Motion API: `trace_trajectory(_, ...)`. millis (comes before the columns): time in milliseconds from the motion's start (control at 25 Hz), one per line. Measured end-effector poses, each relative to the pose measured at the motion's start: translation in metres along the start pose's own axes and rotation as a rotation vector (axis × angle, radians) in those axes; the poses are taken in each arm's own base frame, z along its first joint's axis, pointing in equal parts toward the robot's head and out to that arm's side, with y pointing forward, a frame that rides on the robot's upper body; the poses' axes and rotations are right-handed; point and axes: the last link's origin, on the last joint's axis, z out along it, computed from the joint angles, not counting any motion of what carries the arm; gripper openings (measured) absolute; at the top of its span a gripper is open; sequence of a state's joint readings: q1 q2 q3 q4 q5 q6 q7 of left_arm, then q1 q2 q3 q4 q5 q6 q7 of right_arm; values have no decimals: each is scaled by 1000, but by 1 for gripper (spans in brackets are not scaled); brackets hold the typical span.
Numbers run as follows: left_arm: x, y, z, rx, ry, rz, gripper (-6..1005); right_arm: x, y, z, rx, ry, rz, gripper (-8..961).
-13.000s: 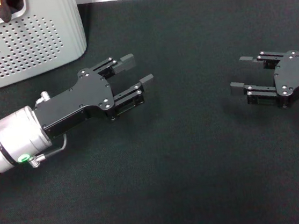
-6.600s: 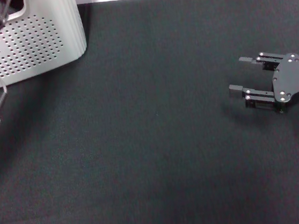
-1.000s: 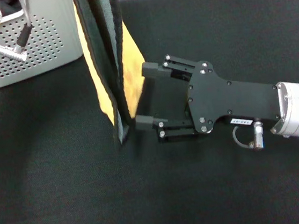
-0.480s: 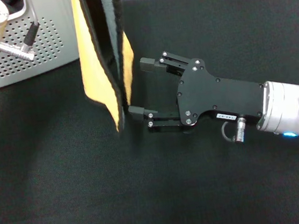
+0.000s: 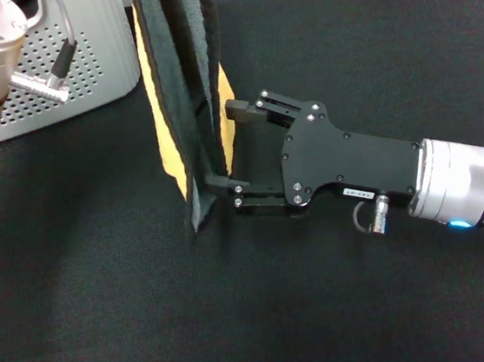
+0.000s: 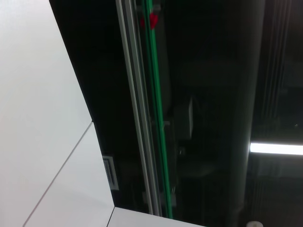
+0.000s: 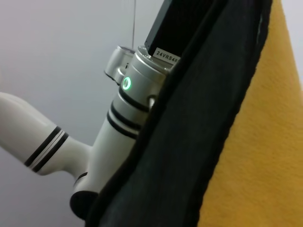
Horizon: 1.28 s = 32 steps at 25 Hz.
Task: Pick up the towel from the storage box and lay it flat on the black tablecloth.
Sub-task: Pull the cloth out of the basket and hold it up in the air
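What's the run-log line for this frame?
towel: hanging folded above black tablecloth | left gripper: out of view overhead | right gripper: open, around towel's lower edge | storage box: back-left

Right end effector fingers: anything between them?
Yes, head view: the hanging grey-teal microfibre towel's lower edge sits between the open right end effector's fingers.

Black tablecloth point(image 5: 344, 309) — storage box point(image 5: 92, 54) at far-left corner

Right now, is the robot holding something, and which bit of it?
The grey-teal fluffy towel with its yellow-orange back hangs from above, its top out of view, so that hold cannot be seen. The right gripper is open around its lower edge.
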<state>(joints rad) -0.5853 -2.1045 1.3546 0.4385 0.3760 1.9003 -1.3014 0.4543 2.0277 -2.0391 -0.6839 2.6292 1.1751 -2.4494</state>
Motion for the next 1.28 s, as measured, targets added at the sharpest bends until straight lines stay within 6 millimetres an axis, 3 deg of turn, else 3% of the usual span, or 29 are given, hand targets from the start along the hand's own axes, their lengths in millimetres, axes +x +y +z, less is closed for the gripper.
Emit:
trace_trajectory(360,1,2,-5,11,2,1,-2,6,0,-20,93,-13,14,831)
trace_trajectory(920,-1,4,-7,11,-3,-13,-1,7,-11,-32,165,-16,11,784)
trace_trajectory(1160,-2,4,-7,6,-7,-20,-2,7,-17,-33,189,-4,10,564)
trace_trajectory(1280,-5,6,-5,-3,-13,-34,-2,8,-20,-31,196,9,9,515)
